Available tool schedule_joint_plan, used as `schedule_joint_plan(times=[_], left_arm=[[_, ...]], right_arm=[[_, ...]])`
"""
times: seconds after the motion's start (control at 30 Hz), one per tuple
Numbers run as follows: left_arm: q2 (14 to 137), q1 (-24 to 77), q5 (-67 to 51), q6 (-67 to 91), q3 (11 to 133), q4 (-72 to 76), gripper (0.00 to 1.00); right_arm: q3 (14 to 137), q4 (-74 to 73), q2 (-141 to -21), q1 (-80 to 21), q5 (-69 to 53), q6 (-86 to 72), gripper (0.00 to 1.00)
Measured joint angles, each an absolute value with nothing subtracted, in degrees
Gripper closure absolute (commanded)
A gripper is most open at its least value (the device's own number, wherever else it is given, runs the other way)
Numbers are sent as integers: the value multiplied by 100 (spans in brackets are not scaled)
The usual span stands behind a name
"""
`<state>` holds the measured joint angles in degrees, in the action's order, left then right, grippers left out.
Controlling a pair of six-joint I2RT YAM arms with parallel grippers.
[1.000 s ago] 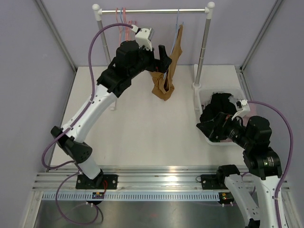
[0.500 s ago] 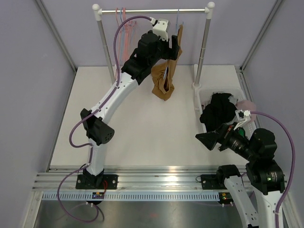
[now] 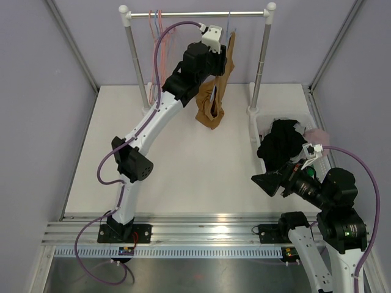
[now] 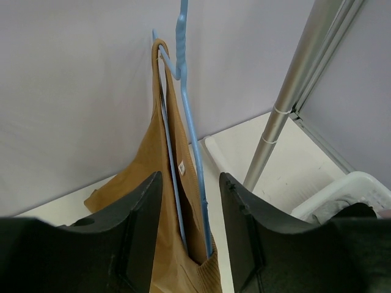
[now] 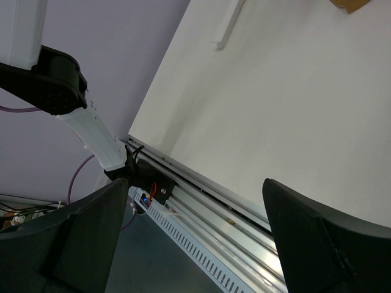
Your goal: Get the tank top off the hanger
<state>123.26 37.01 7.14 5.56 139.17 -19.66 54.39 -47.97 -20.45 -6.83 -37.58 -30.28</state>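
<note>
**Left arm** (image 3: 146, 128) and **right arm** (image 3: 341, 210): white tubular links joined by bulky black joint housings. Each arm stands on a black base plate (image 3: 125, 233). A purple cable (image 3: 160, 46) runs in loose loops along each arm from base to wrist. A white camera block (image 3: 212, 33) caps the left wrist. **Left claw** (image 4: 190, 238) and **right claw** (image 5: 195, 244): each has two broad, matt-black fingers (image 4: 143, 238) with straight inner edges. A short red wire (image 3: 135, 238) shows at the left base.
</note>
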Motion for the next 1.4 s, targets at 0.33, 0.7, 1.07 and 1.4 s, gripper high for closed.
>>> schedule_joint_plan(times=[0.33,0.7,1.07,1.4], left_arm=[[12582,3632,687,585,13948,-2008,87],[12584,3575,567,703,13981,-1986,100],[12429,3575,471,908,13911,-1959,100],[11061,3575,521,1061,13327,-2123,100]], right_arm=[[5450,-4945,-2025,-683,-3756,-3000,2],[5441,-4965,-2025,-683,-3758,-2963,2],[5435,-4967,-2025,-679,-3758,-2915,2],[5511,-5041,-2047,-679,-3717,-2858,1]])
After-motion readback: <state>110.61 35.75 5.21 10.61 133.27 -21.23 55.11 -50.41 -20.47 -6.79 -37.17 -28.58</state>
